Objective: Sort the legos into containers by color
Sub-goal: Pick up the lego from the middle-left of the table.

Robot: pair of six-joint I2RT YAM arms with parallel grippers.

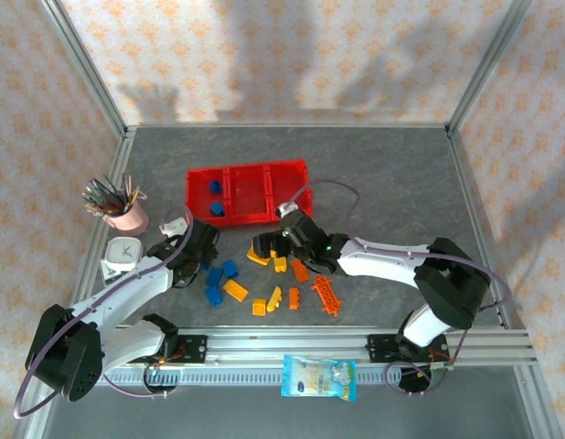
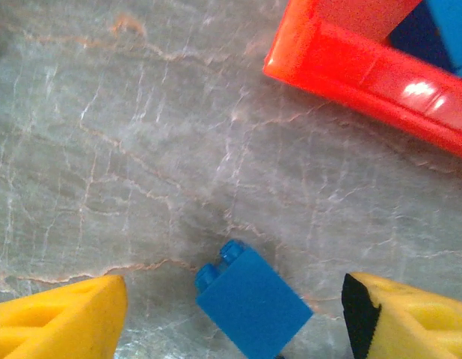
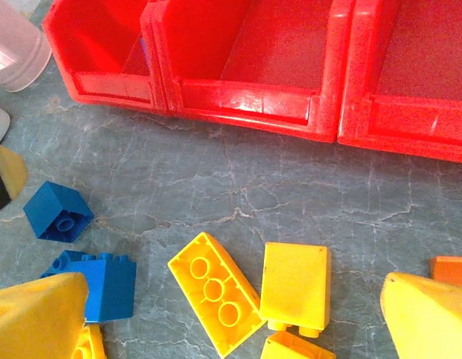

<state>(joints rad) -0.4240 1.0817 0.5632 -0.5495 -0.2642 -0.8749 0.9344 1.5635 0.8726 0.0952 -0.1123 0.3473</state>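
Two blue legos (image 1: 217, 208) lie in the containers (image 1: 255, 219); my left gripper (image 2: 232, 299) gapes around another blue lego (image 2: 253, 303), right gripper (image 3: 231, 299) wide over yellow legos (image 3: 214, 292); next, I close squarely.

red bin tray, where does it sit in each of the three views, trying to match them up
top external: the red bin tray lies at centre, beyond the loose bricks, long side across the picture.
left wrist: one end of the red bin tray fills the top right corner, its wall slanting down to the right edge.
right wrist: the red bin tray runs along the top, three compartments side by side.
shared landmark: loose blue bricks lying in front of its long wall.
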